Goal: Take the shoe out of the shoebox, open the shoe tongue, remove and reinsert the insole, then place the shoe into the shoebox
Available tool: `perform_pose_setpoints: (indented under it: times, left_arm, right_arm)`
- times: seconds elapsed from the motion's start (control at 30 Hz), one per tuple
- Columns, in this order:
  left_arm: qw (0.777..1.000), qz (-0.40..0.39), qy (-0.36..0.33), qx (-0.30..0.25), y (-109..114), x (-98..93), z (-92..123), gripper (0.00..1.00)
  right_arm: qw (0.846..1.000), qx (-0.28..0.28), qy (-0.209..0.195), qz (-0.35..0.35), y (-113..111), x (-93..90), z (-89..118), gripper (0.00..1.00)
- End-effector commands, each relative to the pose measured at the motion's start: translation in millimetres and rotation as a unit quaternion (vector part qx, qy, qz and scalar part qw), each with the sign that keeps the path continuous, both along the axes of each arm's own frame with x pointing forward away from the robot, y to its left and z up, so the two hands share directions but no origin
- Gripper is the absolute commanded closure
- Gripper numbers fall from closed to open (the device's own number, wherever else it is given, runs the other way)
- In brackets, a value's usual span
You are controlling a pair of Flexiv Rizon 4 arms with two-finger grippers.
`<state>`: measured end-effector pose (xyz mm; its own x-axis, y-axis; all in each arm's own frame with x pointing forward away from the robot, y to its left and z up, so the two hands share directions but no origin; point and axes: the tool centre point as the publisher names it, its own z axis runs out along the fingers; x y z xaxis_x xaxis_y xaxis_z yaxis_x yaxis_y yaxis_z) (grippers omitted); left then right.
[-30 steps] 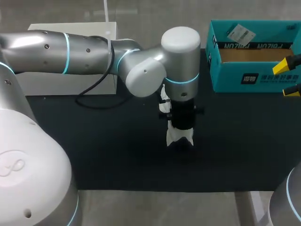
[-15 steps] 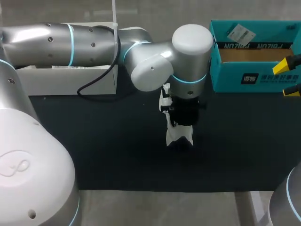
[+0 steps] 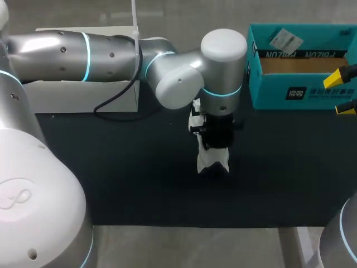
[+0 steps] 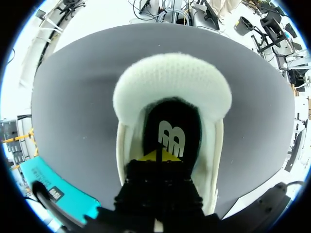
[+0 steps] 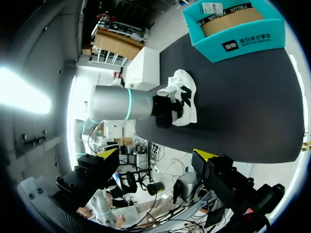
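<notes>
A white sneaker (image 3: 212, 159) sits mid-counter (image 3: 111, 173), well apart from the teal shoebox (image 3: 304, 95). The left gripper (image 4: 160, 156) reaches inside it, fingers closed tip to tip on the black insole (image 4: 172, 124). The shoe looks light and soft, and the insole thin and floppy, likely best pinched at an edge. The right gripper (image 5: 155, 155) hangs open and empty near the box. Dark counter shows all around the shoe.

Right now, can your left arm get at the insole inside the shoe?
Probably yes. The left gripper is down in the opening of the shoe, right over the black insole, with nothing between them.
</notes>
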<state>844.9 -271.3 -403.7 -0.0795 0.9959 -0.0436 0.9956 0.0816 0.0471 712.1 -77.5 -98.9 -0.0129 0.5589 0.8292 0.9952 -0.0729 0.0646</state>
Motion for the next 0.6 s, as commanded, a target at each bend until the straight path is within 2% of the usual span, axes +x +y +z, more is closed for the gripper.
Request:
perform_pose_setpoints:
  times: [0.03, 0.1, 0.37, 0.6]
  left_arm:
    - [1.000, 0.000, -0.014, -0.014, 6.7, -3.3, 25.4, 1.00]
    - [1.000, 0.002, -0.013, -0.023, 6.4, 2.4, 34.0, 1.00]
    - [1.000, 0.011, -0.019, -0.011, -1.1, 30.2, 46.8, 1.00]
    - [0.999, 0.021, -0.023, -0.006, -2.7, 43.2, 47.5, 1.00]
  right_arm:
    - [1.000, -0.001, 0.000, -0.001, 0.2, -0.5, -0.3, 0.00]
    - [1.000, -0.001, 0.000, -0.001, 0.2, -0.5, -0.3, 0.00]
    - [1.000, -0.001, 0.000, -0.001, 0.2, -0.5, -0.3, 0.00]
    - [1.000, -0.001, 0.000, -0.001, 0.2, -0.5, -0.3, 0.00]
